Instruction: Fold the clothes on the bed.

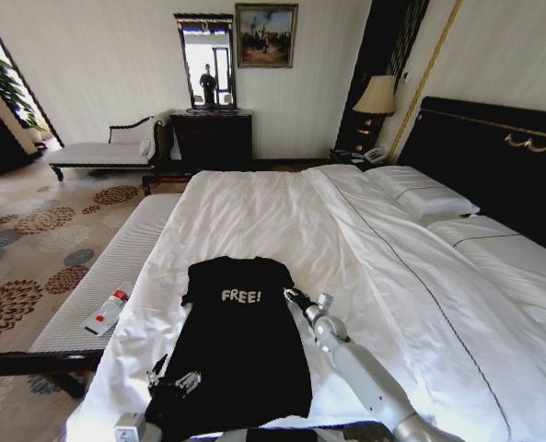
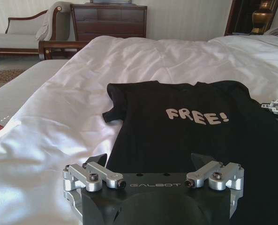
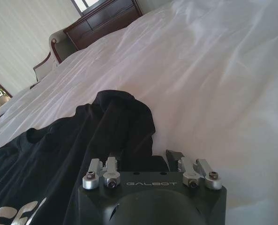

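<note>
The black T-shirt (image 1: 240, 345) lies chest-up near the foot of the bed (image 1: 282, 216), sides apparently not yet tucked in (a judgement); crosswise folds remain. Left claw (image 1: 173, 382) sits released at the hem; right claw (image 1: 296, 296), half open and closing, beside the sleeve.

A grey upholstered bench (image 1: 116, 267) runs along the lower left of the head view, with a white bottle (image 1: 107, 311) with a red cap lying on it. Beyond it, a floral carpet (image 1: 33, 239) covers the left side. At upper left stands a pale chaise (image 1: 102, 152) with a dark frame; beside it, near the top centre, a dark wooden dresser (image 1: 213, 138) carries a mirror (image 1: 206, 63), and 1 framed painting (image 1: 266, 35) hangs just right of that. A lamp (image 1: 377, 97) (cream shade) stands at upper right, a telephone (image 1: 374, 155) below it.
</note>
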